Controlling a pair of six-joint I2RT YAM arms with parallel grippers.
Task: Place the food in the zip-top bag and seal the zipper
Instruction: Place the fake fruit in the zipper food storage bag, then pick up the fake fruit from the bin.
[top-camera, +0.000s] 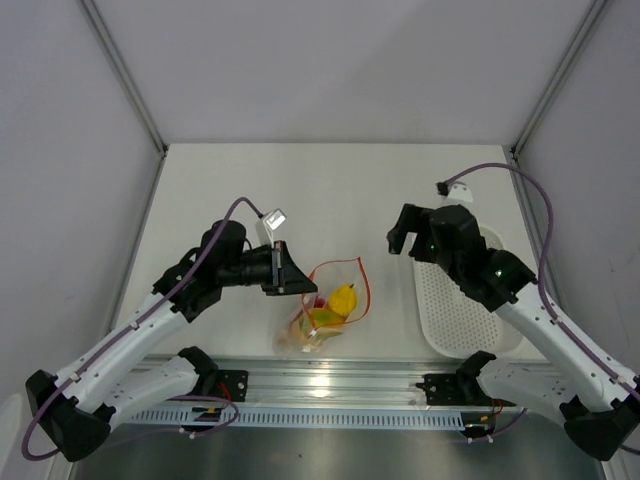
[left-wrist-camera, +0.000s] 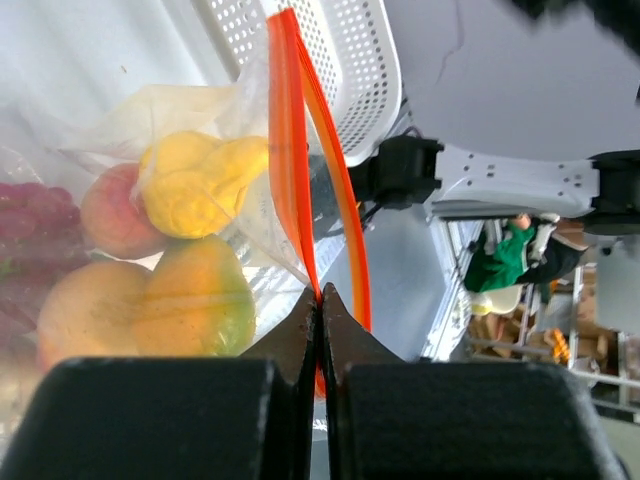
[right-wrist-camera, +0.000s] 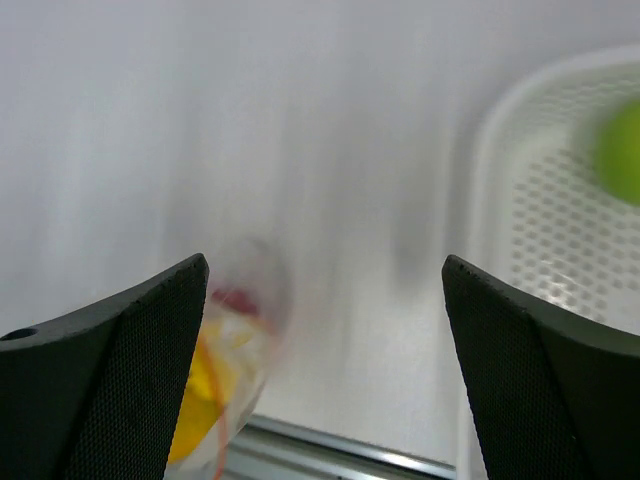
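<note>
The zip-top bag (top-camera: 322, 318) lies near the table's front edge, its mouth lifted and gaping. My left gripper (top-camera: 303, 287) is shut on one side of the orange-red zipper (left-wrist-camera: 296, 170) and holds it up; the other side of the strip (left-wrist-camera: 345, 220) bows away. Through the clear plastic I see food: a yellow piece (left-wrist-camera: 200, 180), an orange-green round one (left-wrist-camera: 190, 300), a peach-coloured one (left-wrist-camera: 112, 212) and dark red pieces (left-wrist-camera: 40, 212). My right gripper (top-camera: 404, 236) hangs open and empty between the bag and the tray. A blurred green fruit (right-wrist-camera: 622, 150) lies in the tray.
A white perforated tray (top-camera: 455, 318) sits at the right, partly under my right arm. An aluminium rail (top-camera: 330, 380) runs along the near edge, just in front of the bag. Grey walls close in the table on three sides.
</note>
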